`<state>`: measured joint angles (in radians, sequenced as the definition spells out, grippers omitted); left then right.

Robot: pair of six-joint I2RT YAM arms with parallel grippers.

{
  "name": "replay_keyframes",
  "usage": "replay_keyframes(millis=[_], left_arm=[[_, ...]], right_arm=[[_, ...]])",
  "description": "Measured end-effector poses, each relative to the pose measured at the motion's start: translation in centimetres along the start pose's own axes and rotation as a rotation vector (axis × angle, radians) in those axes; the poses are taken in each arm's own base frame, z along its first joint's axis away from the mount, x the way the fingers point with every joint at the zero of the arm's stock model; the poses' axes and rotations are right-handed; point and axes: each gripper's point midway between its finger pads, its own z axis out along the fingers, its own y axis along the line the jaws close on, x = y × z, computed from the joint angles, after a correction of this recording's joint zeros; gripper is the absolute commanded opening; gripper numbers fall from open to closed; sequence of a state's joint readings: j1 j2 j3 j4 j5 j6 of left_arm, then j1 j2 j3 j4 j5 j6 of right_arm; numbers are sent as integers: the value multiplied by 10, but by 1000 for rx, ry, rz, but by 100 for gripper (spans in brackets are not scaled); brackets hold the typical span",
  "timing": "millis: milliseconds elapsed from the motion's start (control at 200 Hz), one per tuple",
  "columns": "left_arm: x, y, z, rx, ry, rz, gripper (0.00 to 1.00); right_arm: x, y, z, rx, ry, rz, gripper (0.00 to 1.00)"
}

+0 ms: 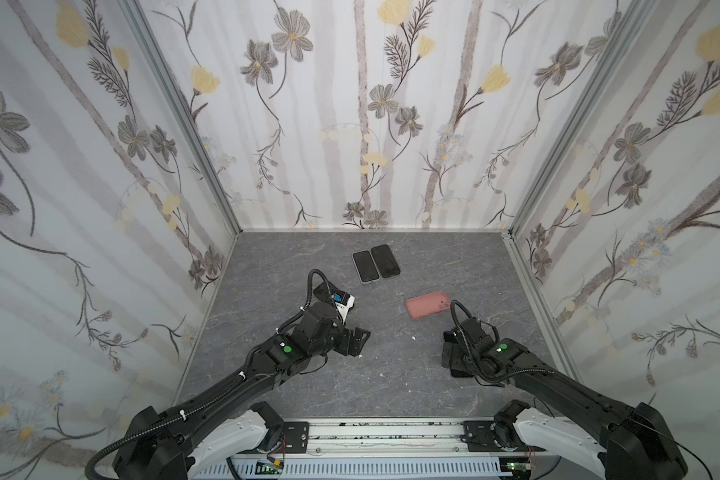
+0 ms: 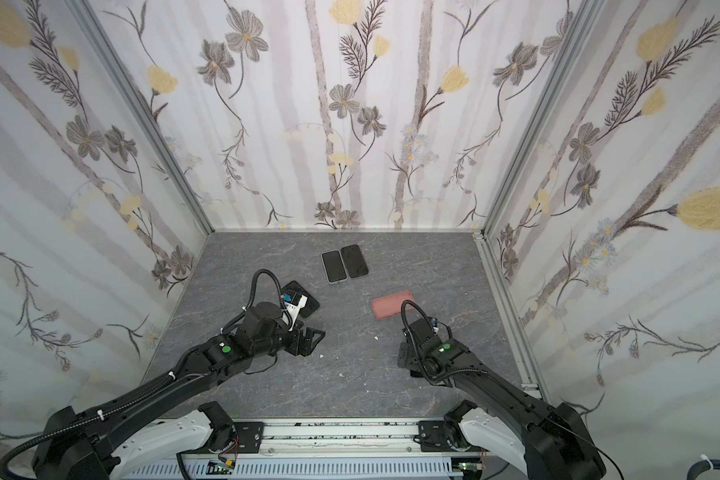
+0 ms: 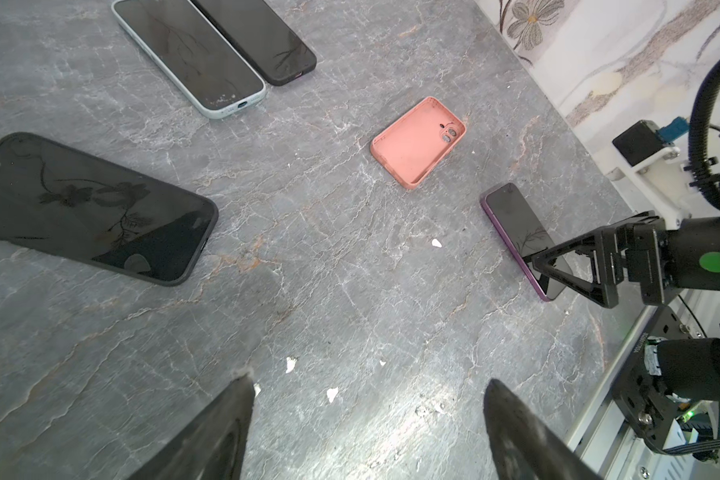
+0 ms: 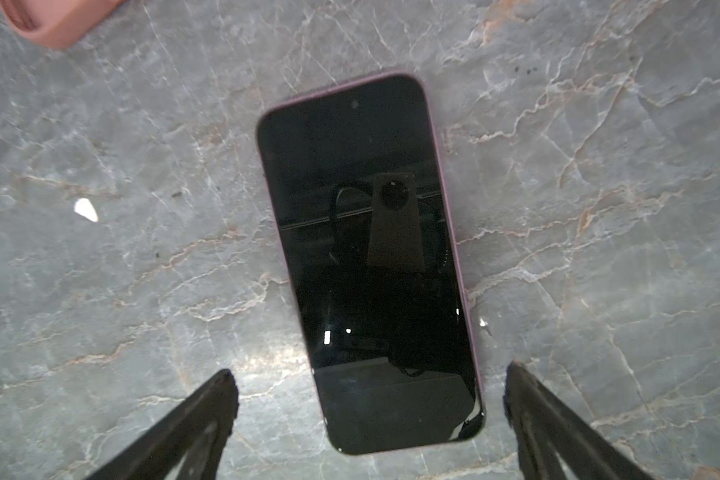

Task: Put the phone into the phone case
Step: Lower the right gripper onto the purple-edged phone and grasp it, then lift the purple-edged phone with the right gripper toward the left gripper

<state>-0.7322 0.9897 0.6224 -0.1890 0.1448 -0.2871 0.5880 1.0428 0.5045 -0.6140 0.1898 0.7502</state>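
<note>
The phone (image 4: 366,257), dark-screened with a purple rim, lies flat and face up on the grey stone-look table; it also shows in the left wrist view (image 3: 514,222). My right gripper (image 4: 368,374) hovers over its near end, open, one finger on each side and neither touching. The phone case (image 1: 428,303), an empty salmon-pink shell with its hollow side up, lies just beyond the phone (image 2: 393,305) (image 3: 418,143); one corner shows in the right wrist view (image 4: 55,25). My left gripper (image 3: 368,380) is open over bare table (image 1: 356,338), left of the middle.
A black-cased phone (image 1: 321,291) lies partly under my left arm (image 3: 88,208). Two more cased phones lie side by side near the back wall, one pale (image 1: 366,266), one black (image 1: 385,260). Small white scraps (image 3: 436,243) dot the table. Floral walls close three sides.
</note>
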Motion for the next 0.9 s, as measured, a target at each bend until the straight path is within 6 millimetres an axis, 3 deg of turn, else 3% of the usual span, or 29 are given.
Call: replay_keyframes(millis=[350, 455, 669, 899], left_arm=[[-2, 5, -12, -22, -54, 5, 87], [-2, 6, -12, -27, -56, 7, 87], [-2, 8, -13, -36, -60, 7, 87], [-7, 6, -17, -31, -89, 7, 87]], right_arm=[[10, 1, 27, 59, 76, -42, 99], [5, 5, 32, 61, 69, -52, 90], [-3, 12, 36, 40, 38, -85, 57], [-4, 26, 34, 14, 31, -133, 56]])
